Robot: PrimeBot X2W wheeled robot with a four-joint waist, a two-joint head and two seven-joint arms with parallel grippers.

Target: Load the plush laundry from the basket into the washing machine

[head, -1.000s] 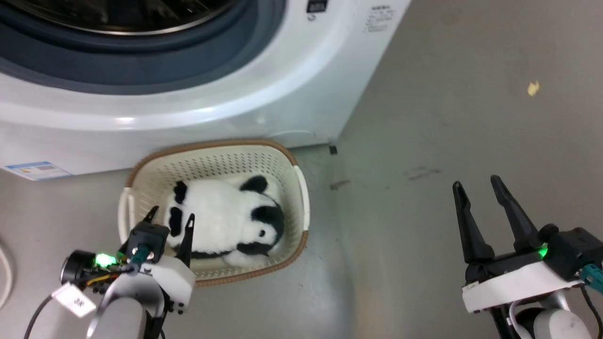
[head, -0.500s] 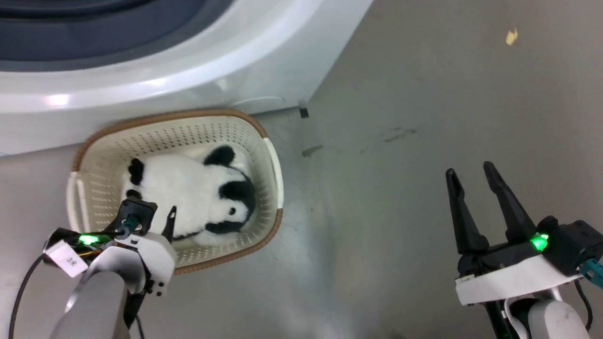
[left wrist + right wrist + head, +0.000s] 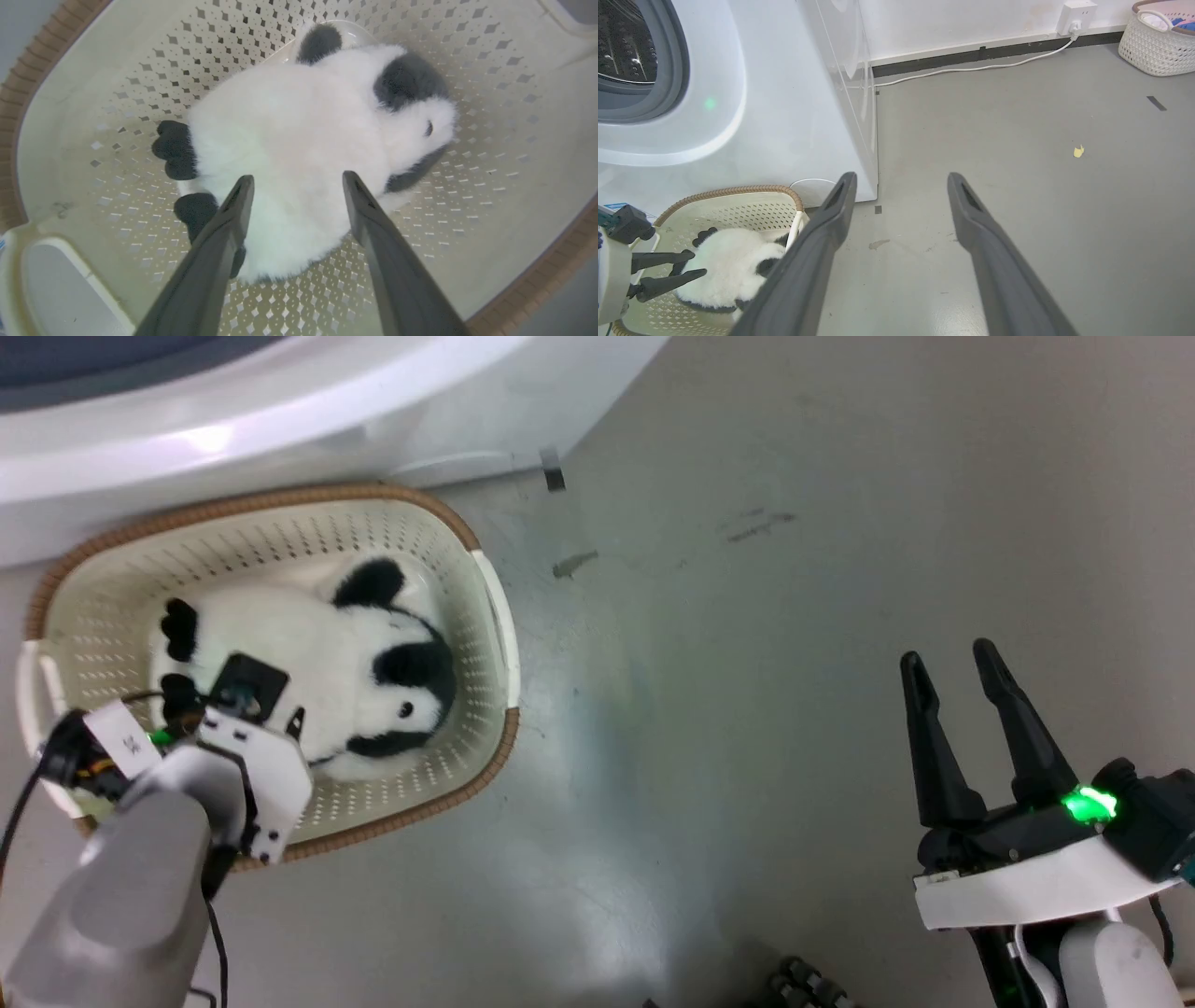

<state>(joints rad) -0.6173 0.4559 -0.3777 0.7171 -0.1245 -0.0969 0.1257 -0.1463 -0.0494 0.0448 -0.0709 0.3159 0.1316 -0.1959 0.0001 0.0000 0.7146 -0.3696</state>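
Note:
The plush laundry, a black-and-white panda point(image 3: 317, 635), lies in the cream basket point(image 3: 439, 509) on the floor, right in front of the white washing machine point(image 3: 280, 392). My left gripper point(image 3: 296, 177) is open and reaches down into the basket point(image 3: 140, 70), both fingertips over the panda's white body point(image 3: 289, 121). I cannot tell whether the fingers touch the fur. My right gripper point(image 3: 948, 653) stands open and holds nothing over bare floor, far to the right. The right wrist view shows the washing machine's grey seal and steel drum point(image 3: 621, 46).
A second woven basket point(image 3: 1157, 42) with clothes stands by the far wall. Near it, a white cable point(image 3: 971, 70) runs along the skirting from a wall socket point(image 3: 1078, 9). A yellow scrap point(image 3: 1078, 150) lies on the grey floor to the right of the washing machine.
The head camera has swung, sliding the basket and washer up and to the left in the picture. My left gripper has gone further down over the panda. The right gripper has hardly moved.

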